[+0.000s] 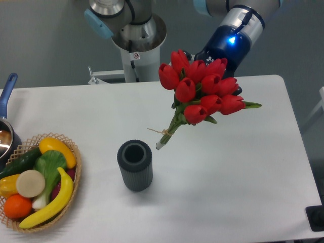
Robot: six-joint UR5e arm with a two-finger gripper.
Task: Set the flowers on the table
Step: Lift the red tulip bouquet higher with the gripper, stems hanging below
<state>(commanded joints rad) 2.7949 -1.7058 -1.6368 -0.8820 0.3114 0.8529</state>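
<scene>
From the fixed camera: flowers (202,90) held aloft over the far right part of the bench (243,172), red heads bunched up high, stems slanting down and to the left toward the twine tie. Stem tips hanging just beside the rim of the dark ribbed vase (135,165), though hard to say from this angle whether clear above the bench or grazing it. Claw (216,76) tucked behind the blooms, fingers hidden (only the blue-lit wrist showing above), so closed or slack cannot be told directly; judging by the bouquet's tilted pose in the air, most likely gripping it somewhere near the heads. Key relation: long axis of the bunch running diagonally from the claw at upper right down to the stem ends at lower left, so the bouquet trails away from the claw toward the vase. Probably calls for lowering and laying that axis flat on open white surface, right of the vase. Off at the left edge, wicker basket (35,182) of fruit and vegetables, well apart from the action.
</scene>
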